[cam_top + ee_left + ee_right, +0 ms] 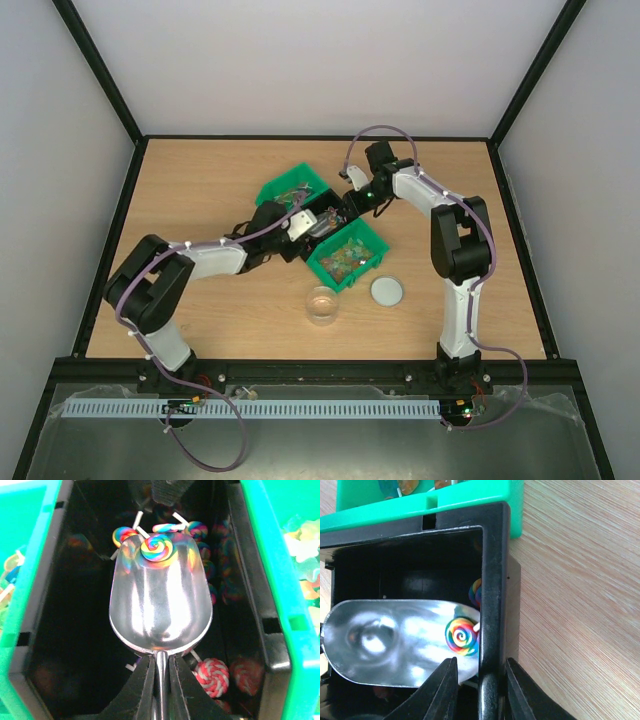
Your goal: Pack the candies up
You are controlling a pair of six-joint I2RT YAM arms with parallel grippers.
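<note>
My left gripper is shut on the handle of a metal scoop. The scoop lies inside a black bin, and one rainbow swirl candy rests near its front lip. More candies lie in the bin, rainbow ones ahead and a red-and-white one under the scoop. My right gripper straddles the black bin's rim, shut on that wall, with the scoop and its candy just inside. In the top view both grippers meet at the bin.
A green bin of mixed candies sits right in front of the black bin, and another green bin sits behind it. A clear jar and a round white-grey lid stand nearer the arms. Bare wooden table lies beside the black bin.
</note>
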